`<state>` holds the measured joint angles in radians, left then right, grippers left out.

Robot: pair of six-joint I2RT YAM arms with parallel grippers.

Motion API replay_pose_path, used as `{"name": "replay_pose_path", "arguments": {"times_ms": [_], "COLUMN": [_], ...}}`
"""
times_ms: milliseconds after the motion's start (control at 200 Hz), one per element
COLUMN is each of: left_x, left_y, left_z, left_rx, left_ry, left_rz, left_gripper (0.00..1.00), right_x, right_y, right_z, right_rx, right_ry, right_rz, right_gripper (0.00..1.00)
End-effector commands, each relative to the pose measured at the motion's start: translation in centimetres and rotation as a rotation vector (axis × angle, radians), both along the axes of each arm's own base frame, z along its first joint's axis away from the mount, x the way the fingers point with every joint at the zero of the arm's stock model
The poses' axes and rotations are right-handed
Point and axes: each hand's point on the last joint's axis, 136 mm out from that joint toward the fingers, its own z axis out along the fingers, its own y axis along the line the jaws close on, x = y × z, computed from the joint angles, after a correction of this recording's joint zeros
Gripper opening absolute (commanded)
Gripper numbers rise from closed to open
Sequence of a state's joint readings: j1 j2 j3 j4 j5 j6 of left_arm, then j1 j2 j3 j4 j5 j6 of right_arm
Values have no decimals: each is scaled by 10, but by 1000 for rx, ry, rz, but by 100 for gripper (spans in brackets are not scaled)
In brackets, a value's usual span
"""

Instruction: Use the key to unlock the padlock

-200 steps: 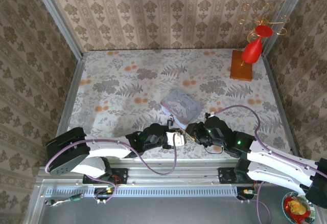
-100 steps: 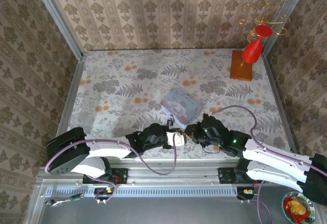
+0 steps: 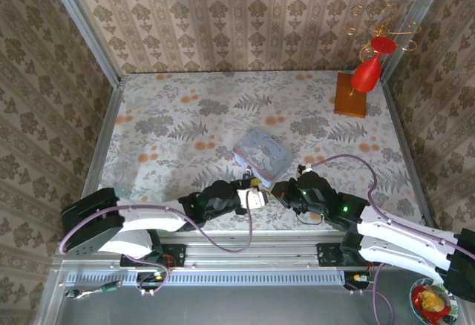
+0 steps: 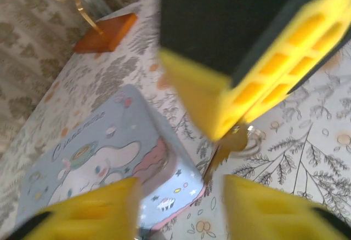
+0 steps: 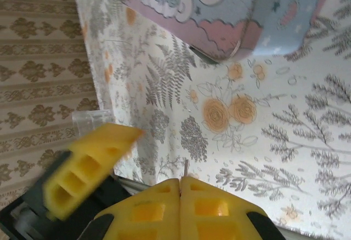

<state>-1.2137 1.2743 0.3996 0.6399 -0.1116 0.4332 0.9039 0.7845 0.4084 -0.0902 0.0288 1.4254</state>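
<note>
Since a second ago my left gripper has let go its squeeze, and my left arm has risen a touch at the near edge of the table. My right gripper has pressed fully together. The two meet near the middle of that near edge, tips almost touching, just in front of the pale blue tin, which lies flat between the table's centre and its near edge.

From my left wrist I see my two yellow fingers standing well apart, with nothing between them and nothing touching them that I can make out. Just above them are the yellow fingers of my right gripper. From their tips dangles the key, brass-coloured, pointing down beside the tin's corner, with a thin silvery ring at its side. Whether the key touches the tin I cannot tell.

From my right wrist the pads sit tight together, and only a thin sliver of metal pokes out of the seam, so the key is clamped there.

Where the padlock lies I cannot tell
</note>
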Motion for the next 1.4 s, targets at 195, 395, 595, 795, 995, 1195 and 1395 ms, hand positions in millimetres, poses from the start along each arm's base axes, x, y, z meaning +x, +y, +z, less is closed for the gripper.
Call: {"name": "replay_pose_path", "arguments": {"times_ms": [195,395,595,795,995,1195,1395], "left_x": [32,30,26,26,22,20,18], "left_y": [41,24,1,-11,-18,-26,-30], "left_z": [77,97,106,106,113,120,112], "left_rx": [-497,-645,-708,-748,-759,-766,-727], "left_ry": [674,972,1147,1243,1262,1288,1299], "left_rz": [282,201,124,102,83,44,70], "left_gripper": [61,58,56,53,53,47,46], "right_x": [17,13,9,7,6,6,5], "right_y": [-8,-7,-13,-21,-22,-19,-18], "right_z": [54,75,85,89,89,92,98], "right_rx": [73,145,152,150,157,170,177], "right_ry": [-488,-686,-767,-795,-800,-803,-808], "right_rz": [12,22,12,-7,-9,-2,5], "right_gripper": [0,0,0,0,0,0,0]}}
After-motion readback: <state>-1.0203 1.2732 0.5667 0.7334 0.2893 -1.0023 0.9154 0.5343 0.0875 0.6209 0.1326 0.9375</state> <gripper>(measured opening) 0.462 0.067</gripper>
